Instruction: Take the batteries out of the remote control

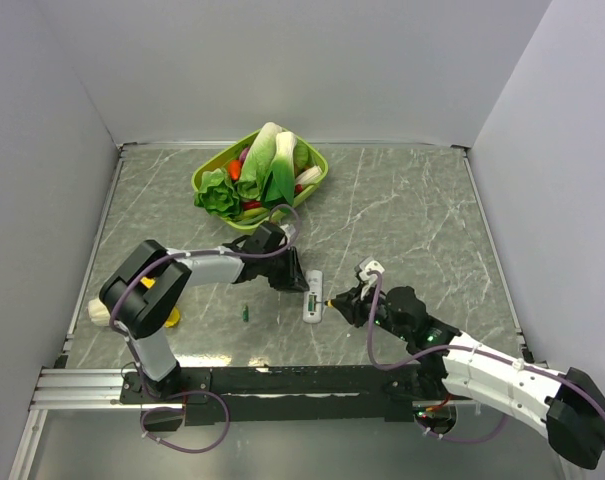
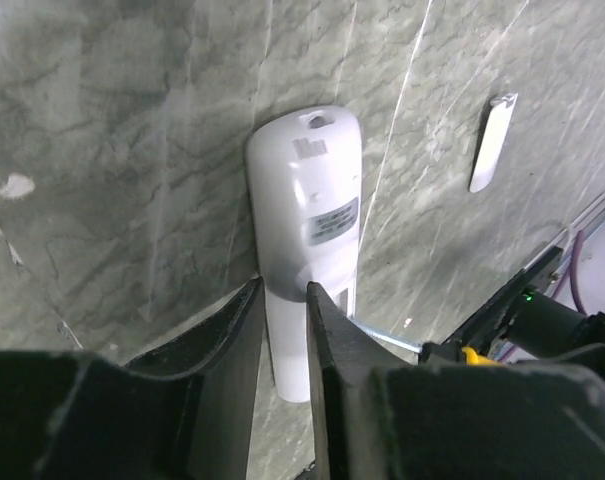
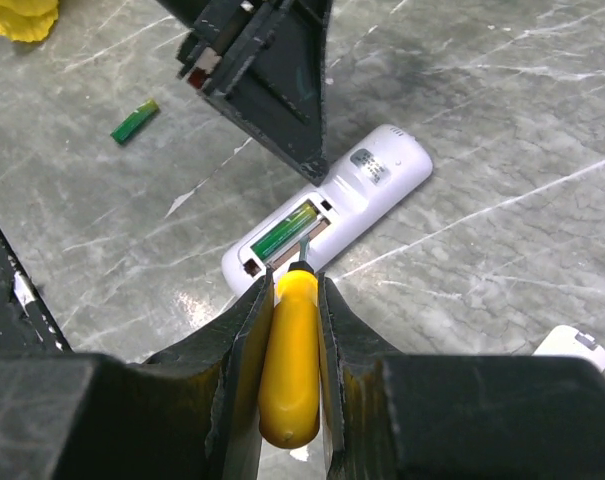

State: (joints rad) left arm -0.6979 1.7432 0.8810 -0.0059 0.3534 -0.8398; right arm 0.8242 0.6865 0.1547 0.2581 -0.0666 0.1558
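— Where is the remote control (image 3: 377, 185)?
— Flat on the tabletop (image 3: 502, 120), near the middle, back face up, its recess uncovered. One green battery (image 3: 282, 235) lies in the recess.
— And the other?
— A second battery (image 3: 135, 120) lies loose on the tabletop, well apart from the remote, on the left arm's side.
— The left tool (image 2: 284, 290)?
— Narrow, fingers drawn close, tips down on the remote beside the recess. Whether it pinches or only presses, I cannot tell.
— The right tool (image 3: 295, 285)?
— Clamped on the yellow handle of a screwdriver (image 3: 290, 370), whose blade tip is in the recess, at the battery's long side.
— Anything else?
— A white cover strip (image 2: 492, 140) lies near the remote, apart from it; a green basket (image 1: 322, 163) of vegetables stands at the far side
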